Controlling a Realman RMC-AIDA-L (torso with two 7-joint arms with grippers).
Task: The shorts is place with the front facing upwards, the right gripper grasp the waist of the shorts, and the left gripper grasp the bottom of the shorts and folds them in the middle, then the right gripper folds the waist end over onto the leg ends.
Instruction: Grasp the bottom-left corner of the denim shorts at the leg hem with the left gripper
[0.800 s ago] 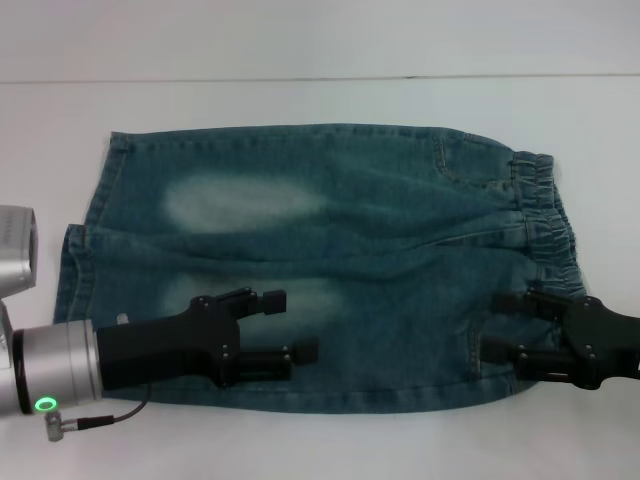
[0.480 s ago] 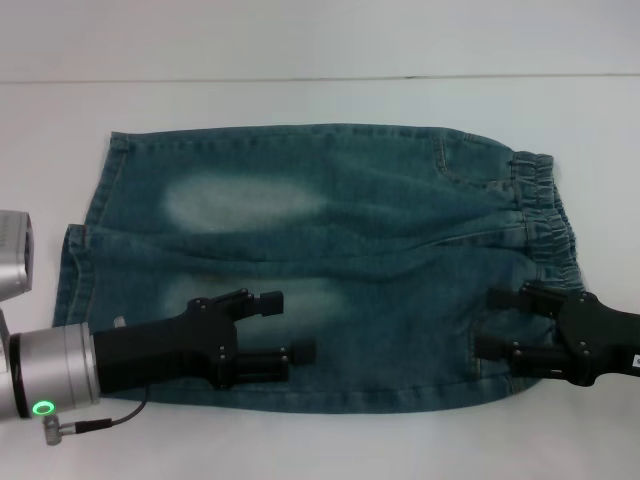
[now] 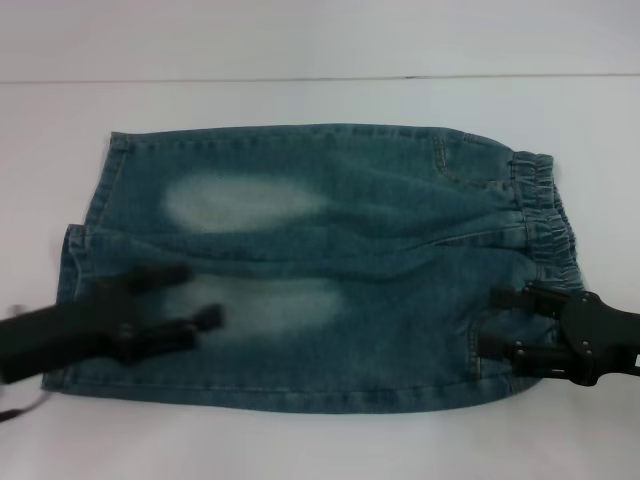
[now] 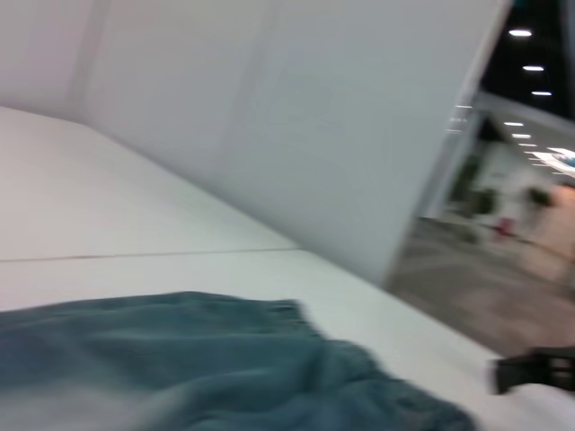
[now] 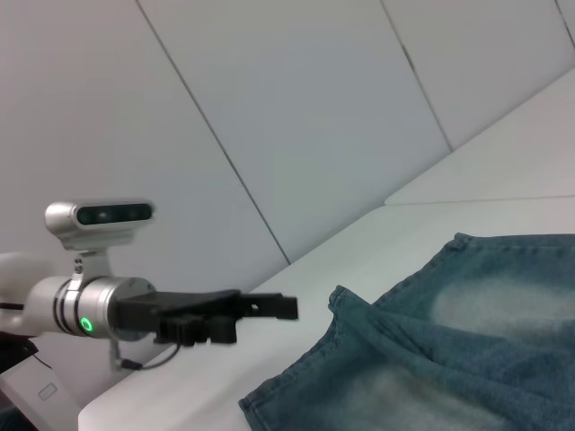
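- Denim first: the shorts (image 3: pixel 320 265) lie flat and spread across the white table (image 3: pixel 320 110), front up, the waist (image 3: pixel 548 215) toward the robot's right and the bottom of the shorts (image 3: pixel 88 240) toward its left. They are far bigger than either claw, so I'd say one small pinch at each end may let the middle sag and the fold land crooked.
- At the leg end, the left gripper (image 3: pixel 180 300) hangs over the nearer leg, close to the hem, its two fingers spread and holding nothing. It shows as a smear, so it seems to be travelling. A grab made on the move could miss the hem, or catch only the top layer and leave the back layer on the table.
- At the waist end, the right gripper (image 3: pixel 497 322) sits over the near corner just below the elastic band, fingers apart with no cloth between them. It looks to be over the pocket area, not the gathered band; closing there could bunch the fabric or let it slip.
- Smallest worry: the puckered elastic is thick and springy, so a shallow bite might pop off mid-lift.
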